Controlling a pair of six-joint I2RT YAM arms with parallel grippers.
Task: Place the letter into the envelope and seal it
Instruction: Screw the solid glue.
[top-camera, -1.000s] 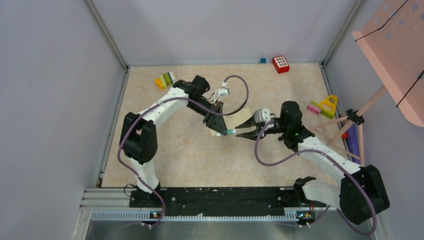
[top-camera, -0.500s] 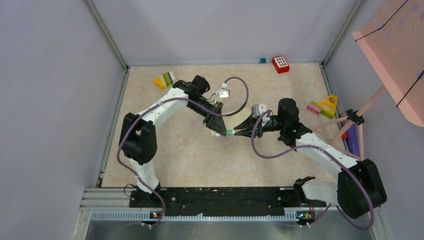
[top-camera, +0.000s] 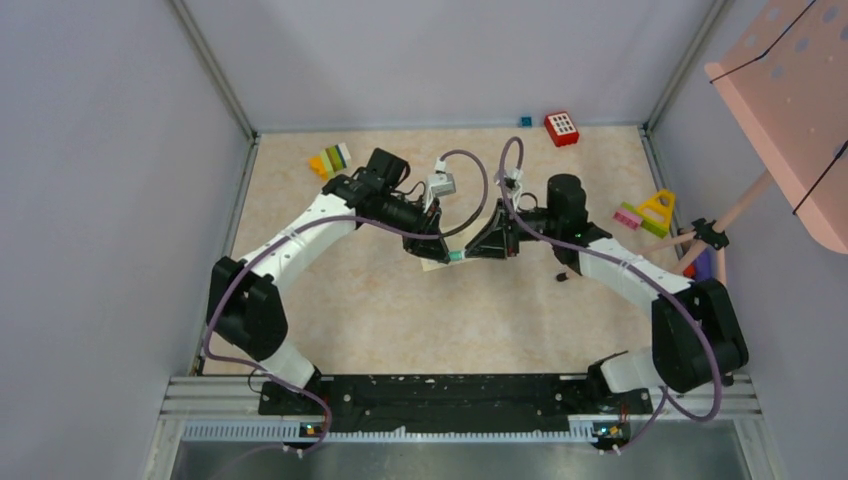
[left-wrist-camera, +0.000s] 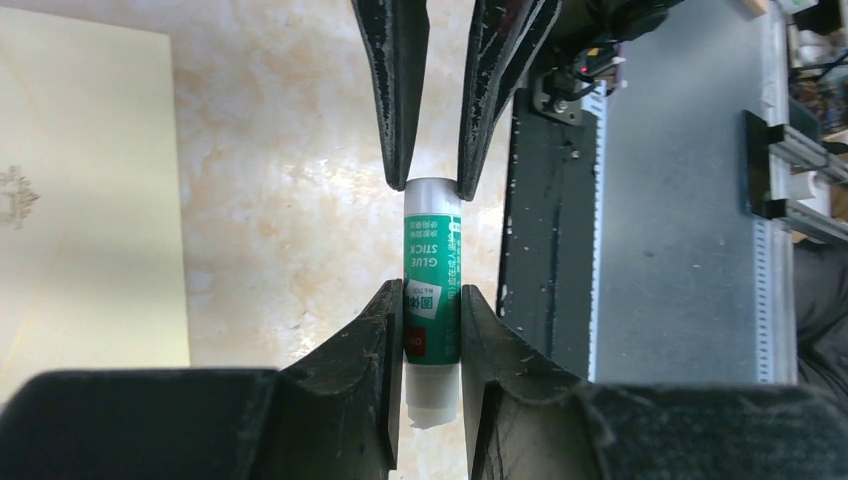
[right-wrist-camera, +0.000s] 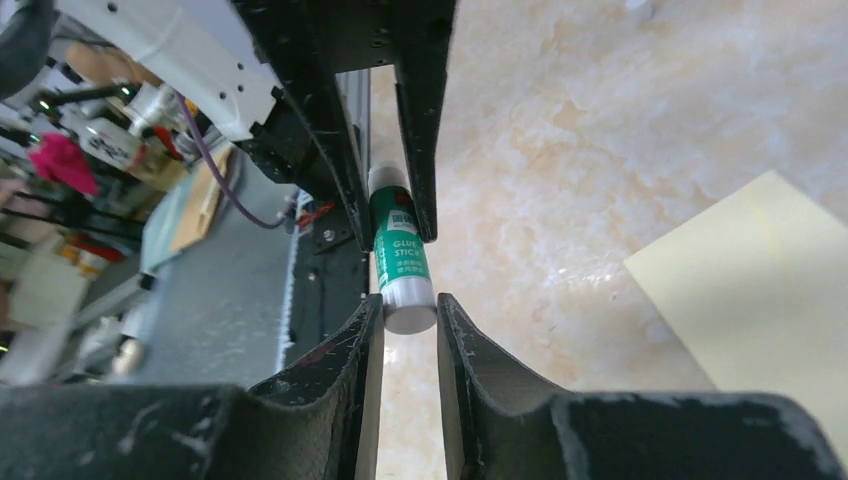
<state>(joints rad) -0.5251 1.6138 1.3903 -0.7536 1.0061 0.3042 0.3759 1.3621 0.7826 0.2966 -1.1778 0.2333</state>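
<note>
Right pincer (right-wrist-camera: 410, 305) swung round, onto glue stick (left-wrist-camera: 432, 280)

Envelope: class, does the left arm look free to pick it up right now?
Probably not. The left claw is shut on the glue stick, whose bottom end the right claw pinches. The envelope lies flat nearby, nothing visibly on it.

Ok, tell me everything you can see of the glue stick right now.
The glue stick is a small plastic-looking cylinder with a green label printed GLUE STICK in white, a red patch and whitish ends. It hangs roughly level above the table, clamped from both sides: the left gripper on its labelled body, the right gripper on one white end.
</note>
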